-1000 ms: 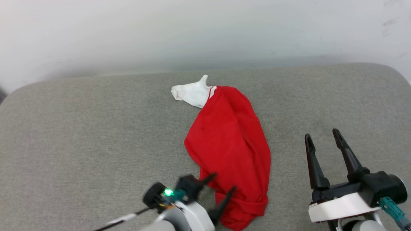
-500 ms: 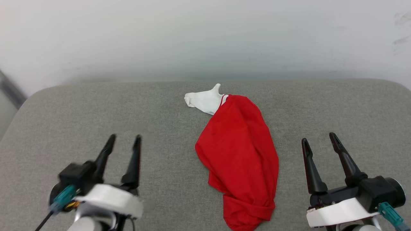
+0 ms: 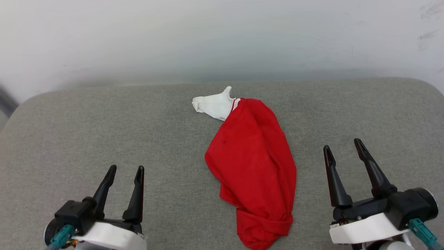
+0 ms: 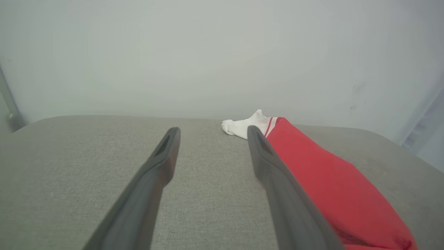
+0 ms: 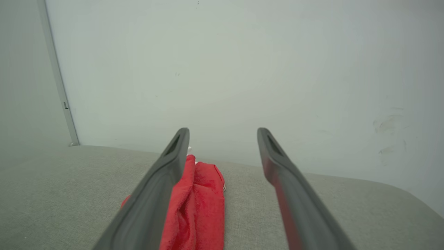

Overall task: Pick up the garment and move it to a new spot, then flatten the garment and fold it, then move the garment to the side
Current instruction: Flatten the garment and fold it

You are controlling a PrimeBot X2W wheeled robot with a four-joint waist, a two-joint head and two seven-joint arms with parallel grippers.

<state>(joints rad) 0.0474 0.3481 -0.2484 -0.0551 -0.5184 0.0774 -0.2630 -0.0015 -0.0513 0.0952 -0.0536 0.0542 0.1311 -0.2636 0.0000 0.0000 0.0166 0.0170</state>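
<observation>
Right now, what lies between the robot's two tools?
The crumpled red garment lies between the left tool and right tool, with bare grey cushion on either side of it, seen in the head view.

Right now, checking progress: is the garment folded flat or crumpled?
Crumpled: the garment lies bunched in a long heap, white sleeve poking out.

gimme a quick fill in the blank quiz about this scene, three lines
1. The crumpled red jersey T-shirt lies on the grey fabric-covered surface, with a ____ sleeve sticking out at its far end.
2. The left gripper and the right gripper both have their jaws ____.
3. In the head view, the T-shirt lies ____ the two grippers, untouched by either.

Missing words: white; open; between
</observation>
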